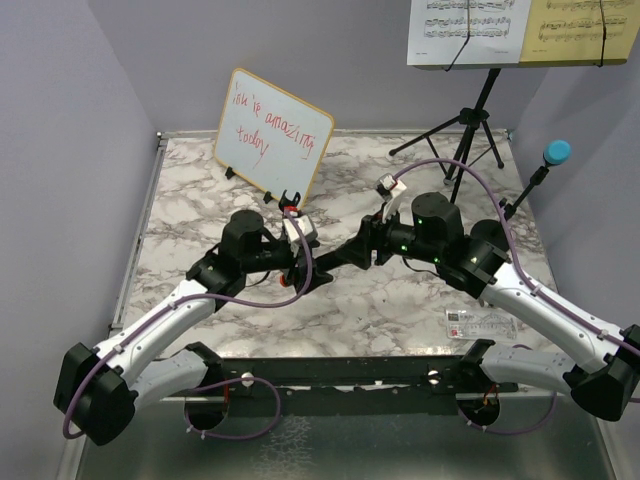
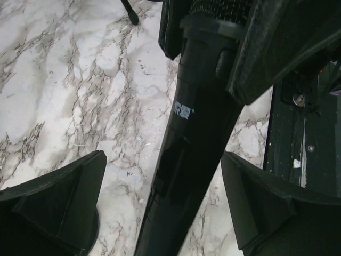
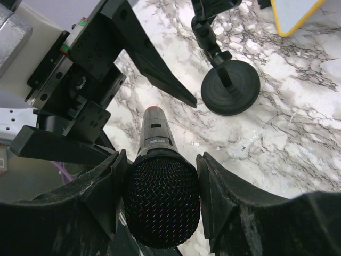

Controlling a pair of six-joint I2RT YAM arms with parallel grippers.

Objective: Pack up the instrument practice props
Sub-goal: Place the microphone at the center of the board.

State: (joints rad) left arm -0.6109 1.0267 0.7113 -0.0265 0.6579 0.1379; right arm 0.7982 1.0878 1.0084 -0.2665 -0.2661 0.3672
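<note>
Top view: in front of the wood-framed whiteboard with red writing (image 1: 272,140), the slim black handheld microphone (image 1: 338,258) hangs between the left gripper (image 1: 315,268) and the right gripper (image 1: 362,246). Right of the whiteboard, white sheet music (image 1: 468,30) and yellow sheet music (image 1: 585,30) sit on the tall black tripod music desk (image 1: 482,112), with the blue-headed microphone (image 1: 557,152) further right. Nothing looks packed yet.

Left wrist view: the left jaws are spread wide and straddle the microphone's handle without touching it.

Right wrist view: the right jaws clamp the mesh head. A small black round-based holder (image 3: 230,85) stands empty just before the whiteboard's corner.

The top view looks down on the whole surface (image 1: 380,310) from above; both wrist views closely share the black microphone (image 3: 160,186).
</note>
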